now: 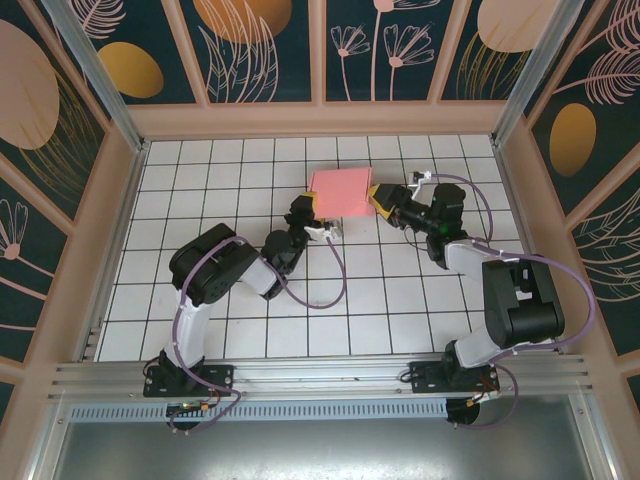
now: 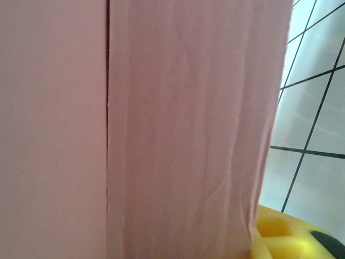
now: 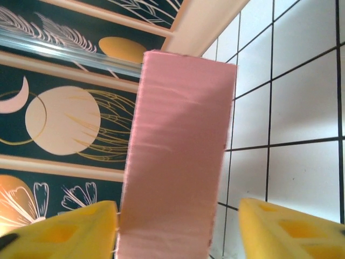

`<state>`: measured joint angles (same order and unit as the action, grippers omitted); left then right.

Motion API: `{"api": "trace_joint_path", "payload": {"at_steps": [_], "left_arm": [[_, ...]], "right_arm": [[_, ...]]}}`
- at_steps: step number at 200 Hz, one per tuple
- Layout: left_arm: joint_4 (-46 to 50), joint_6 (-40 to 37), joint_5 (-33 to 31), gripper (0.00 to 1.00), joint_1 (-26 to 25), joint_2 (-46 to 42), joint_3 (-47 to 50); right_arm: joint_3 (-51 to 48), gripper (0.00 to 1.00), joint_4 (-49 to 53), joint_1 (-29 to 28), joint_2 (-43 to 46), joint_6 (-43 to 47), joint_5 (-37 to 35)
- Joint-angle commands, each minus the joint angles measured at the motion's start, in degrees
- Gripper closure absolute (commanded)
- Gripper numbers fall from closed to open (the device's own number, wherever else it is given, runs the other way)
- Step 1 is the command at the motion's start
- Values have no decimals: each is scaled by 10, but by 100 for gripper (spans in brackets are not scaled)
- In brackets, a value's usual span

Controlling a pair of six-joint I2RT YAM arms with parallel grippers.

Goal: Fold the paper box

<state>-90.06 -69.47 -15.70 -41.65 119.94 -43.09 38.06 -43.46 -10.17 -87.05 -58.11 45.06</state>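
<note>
The paper box [image 1: 340,191] is a flat pink rectangle of thin matte card. It sits over the far middle of the white tiled table [image 1: 400,300], turned slightly askew to the black grid lines and flanked by the two arms. The left gripper [image 1: 305,208] meets its near left corner and the right gripper [image 1: 380,197] its right edge. From the right wrist, the box rises as a tall narrow slab with a finely ridged long edge and a few faint wrinkles across its face. It stands between two blocky yellow moulded fingers [image 3: 64,229], touching one of them, while bare tile shows between it and the other, so these jaws stand open around the card without pinching it. From the left wrist, the card is so close that it is blurred. Soft creases run down a wrinkled panel, and a thin dark seam divides it from a smoother one. One yellow fingertip [image 2: 285,237] seems to lie against the panel's lower edge, and whether those jaws are closed on the card cannot be told.
</note>
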Motion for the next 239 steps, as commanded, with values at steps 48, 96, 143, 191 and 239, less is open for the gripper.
{"api": "trace_joint_path", "payload": {"at_steps": [48, 96, 143, 191, 239], "left_arm": [[246, 150, 13, 58, -2, -99, -10], [484, 275, 50, 64, -1, -183, -24], [740, 351, 137, 66, 11, -254, -69], [937, 400, 154, 64, 19, -278, -121], [1099, 413, 175, 63, 22, -303, -161]], "right_arm": [[-20, 21, 66, 23, 101, 113, -59], [30, 22, 254, 32, 168, 265, -127], [54, 22, 293, 36, 184, 319, -115], [72, 23, 321, 34, 206, 422, -99], [89, 23, 345, -7, 205, 511, -93]]}}
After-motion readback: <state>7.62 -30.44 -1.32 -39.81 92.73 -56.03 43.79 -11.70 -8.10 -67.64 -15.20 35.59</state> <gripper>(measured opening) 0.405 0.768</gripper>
